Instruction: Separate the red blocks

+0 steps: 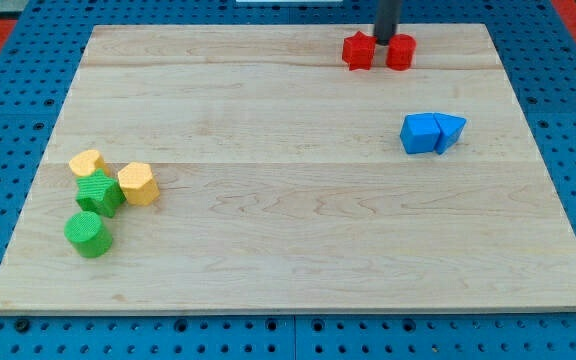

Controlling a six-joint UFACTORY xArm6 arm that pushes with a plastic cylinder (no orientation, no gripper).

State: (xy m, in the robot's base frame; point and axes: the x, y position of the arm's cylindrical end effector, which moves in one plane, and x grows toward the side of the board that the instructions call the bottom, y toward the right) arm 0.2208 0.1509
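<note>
Two red blocks sit near the view's top edge of the wooden board (288, 230): a star-like red block (358, 51) on the left and a red cylinder-like block (400, 52) on the right, with a narrow gap between them. My tip (382, 40) comes down from the view's top and ends right in that gap, just behind the two red blocks and touching or nearly touching both.
A blue cube (421, 133) and a blue triangular block (450, 131) touch at the right. At the left are a yellow block (87, 163), a yellow hexagonal block (138, 184), a green star-like block (99, 193) and a green cylinder (88, 234).
</note>
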